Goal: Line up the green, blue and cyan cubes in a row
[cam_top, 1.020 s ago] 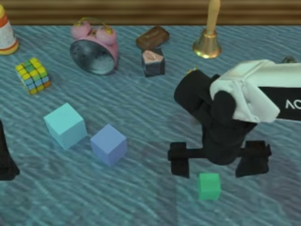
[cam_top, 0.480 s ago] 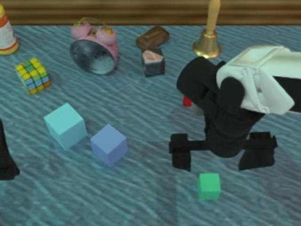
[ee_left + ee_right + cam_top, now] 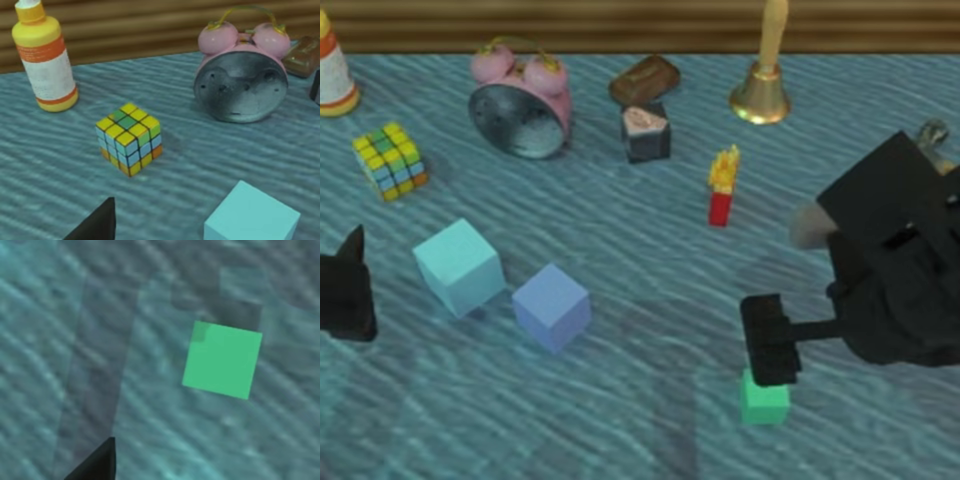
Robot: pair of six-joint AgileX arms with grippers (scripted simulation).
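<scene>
The pale cyan cube and the periwinkle blue cube sit side by side at the left of the table; the cyan cube also shows in the left wrist view. The small green cube lies alone toward the front right. My right gripper hangs open above it. One black finger overlaps the cube's far edge; the other finger is hidden. In the right wrist view the green cube lies flat beyond one fingertip. My left gripper is open at the left edge, left of the cyan cube.
Along the back stand a yellow-and-white bottle, a pink alarm clock, a brown block, a dark cube with a pink top and a brass bell. A puzzle cube and a fries toy sit nearer.
My right arm has swung right and risen away from the green cube, uncovering the fries toy. My left gripper has moved farther into view at the left edge. The cubes have not moved.
</scene>
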